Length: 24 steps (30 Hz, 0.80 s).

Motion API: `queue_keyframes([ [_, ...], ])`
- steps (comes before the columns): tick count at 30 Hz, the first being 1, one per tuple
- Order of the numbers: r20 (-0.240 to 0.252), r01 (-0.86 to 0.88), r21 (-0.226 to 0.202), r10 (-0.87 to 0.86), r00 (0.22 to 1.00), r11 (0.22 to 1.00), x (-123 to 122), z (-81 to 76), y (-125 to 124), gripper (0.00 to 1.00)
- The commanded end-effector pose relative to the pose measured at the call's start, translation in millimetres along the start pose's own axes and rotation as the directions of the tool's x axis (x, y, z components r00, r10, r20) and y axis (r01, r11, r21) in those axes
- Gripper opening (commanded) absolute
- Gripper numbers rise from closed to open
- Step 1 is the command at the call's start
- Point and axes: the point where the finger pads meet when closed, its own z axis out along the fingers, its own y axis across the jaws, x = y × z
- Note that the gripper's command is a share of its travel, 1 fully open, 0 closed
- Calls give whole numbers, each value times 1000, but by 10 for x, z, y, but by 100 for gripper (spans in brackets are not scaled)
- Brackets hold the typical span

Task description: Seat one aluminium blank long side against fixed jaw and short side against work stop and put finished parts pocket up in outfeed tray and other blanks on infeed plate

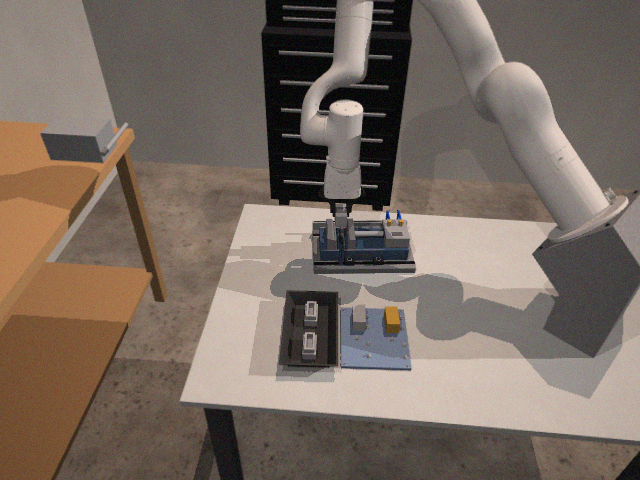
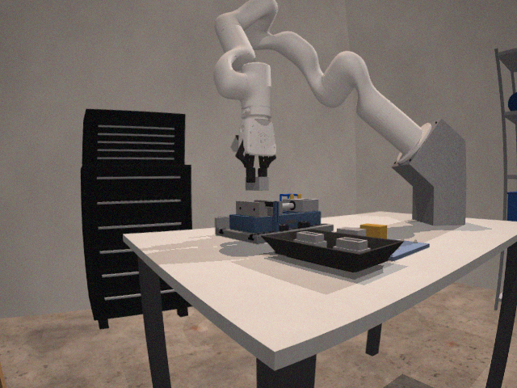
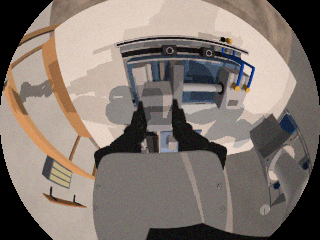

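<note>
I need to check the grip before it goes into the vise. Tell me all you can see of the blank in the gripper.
The blank is a small, plain light-grey block, aluminium by its look. The gripper is shut on its upper part, dark fingers on two opposite sides, the lower part showing below them. It hangs level in the air above the vise, over the end away from the hoses, touching nothing else.

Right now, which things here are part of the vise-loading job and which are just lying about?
In the job: gripper holding a grey aluminium blank; vise; outfeed tray with two finished parts; infeed plate, grey and brass blanks.
Just about: black tool chest; wooden bench; shelf.
</note>
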Motion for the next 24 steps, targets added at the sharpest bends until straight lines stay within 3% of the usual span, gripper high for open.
queue_keyframes([
  [1, 0, 0, 1, 0, 1000, 1000, 2, 0, -6, 0],
  [24, 0, 2, 1, -2, 1000, 1000, 0, 114, -6, 0],
])
